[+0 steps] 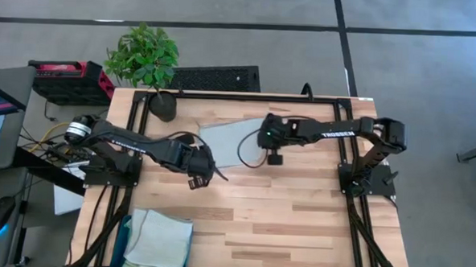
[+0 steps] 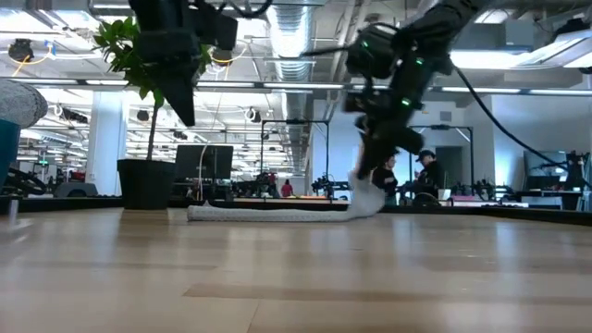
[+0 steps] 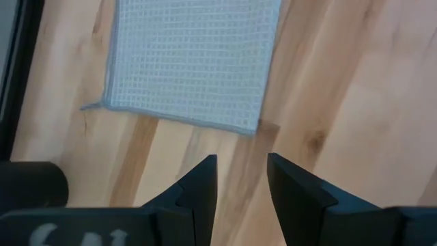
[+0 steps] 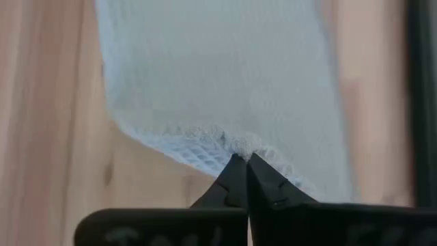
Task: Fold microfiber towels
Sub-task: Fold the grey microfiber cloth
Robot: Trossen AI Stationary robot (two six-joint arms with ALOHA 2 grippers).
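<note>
A pale grey microfiber towel (image 1: 226,137) lies spread on the wooden table at its far middle. Its right end (image 2: 361,199) rises off the table toward my right gripper (image 4: 240,158), which is shut on it. The rest of the towel (image 2: 268,214) lies flat. My left gripper (image 3: 242,174) hovers open above bare wood just short of the towel's near left part (image 3: 194,61), with nothing between its fingers. In the high view my left gripper (image 1: 204,179) is left of the table's middle. My right gripper pinches the towel's right-hand edge (image 4: 235,145) between its two fingertips, slanting down from the table's right side. The cloth bunches at the pinch. That edge is lifted off the table, and the remainder of the towel lies flat on the wood.
A teal bin (image 1: 123,237) at the near left corner holds folded green and grey towels (image 1: 161,241). A potted plant (image 1: 148,61) stands at the far left. Black frame rails (image 1: 356,203) run along the table's sides. Bare wood stretches across the near right half.
</note>
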